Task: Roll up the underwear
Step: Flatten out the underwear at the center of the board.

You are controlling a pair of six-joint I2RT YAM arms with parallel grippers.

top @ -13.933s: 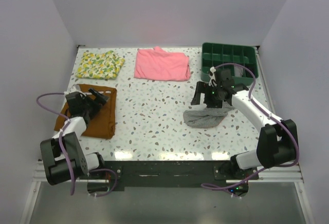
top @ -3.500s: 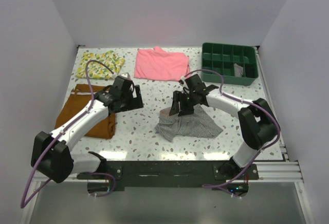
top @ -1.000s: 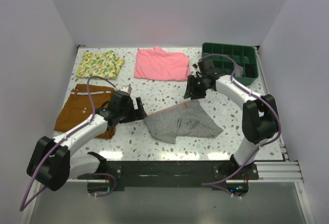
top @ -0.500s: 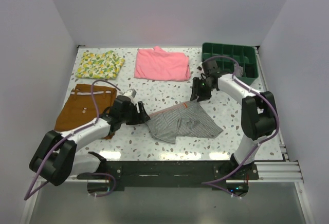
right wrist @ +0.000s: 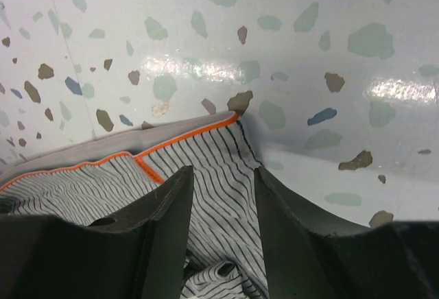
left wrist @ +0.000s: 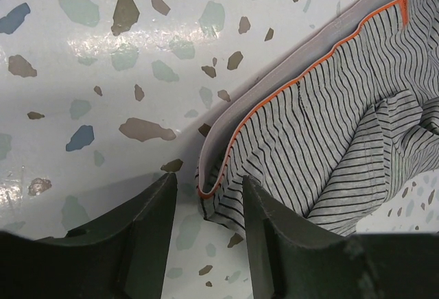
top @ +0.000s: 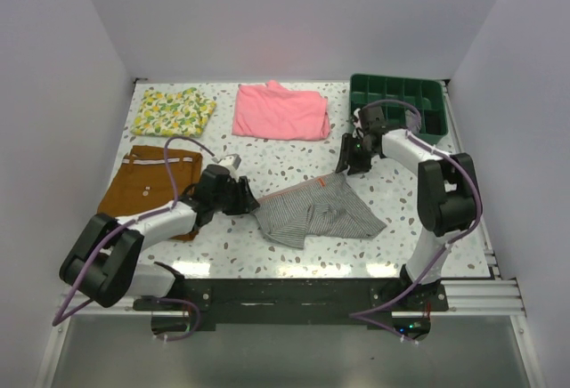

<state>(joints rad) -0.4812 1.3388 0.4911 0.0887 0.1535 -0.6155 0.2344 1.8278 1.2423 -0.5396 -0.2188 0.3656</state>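
Observation:
The underwear, grey-and-white striped with an orange-edged waistband, lies spread out at the table's middle. My left gripper sits low at its left waistband corner. In the left wrist view that corner lies between the jaws of the left gripper, which are partly apart with a gap beside the fabric. My right gripper is at the right waistband corner. In the right wrist view the right gripper stands open, with flat striped fabric showing between the fingers.
Rust-brown shorts lie at the left, partly under my left arm. A pink folded garment and a yellow floral cloth lie at the back. A green compartment tray stands at the back right, just behind my right arm.
My left gripper has slid right up to the waistband's left corner and its jaws have narrowed. The right gripper has shifted slightly toward the right corner. The waistband now lies flatter.

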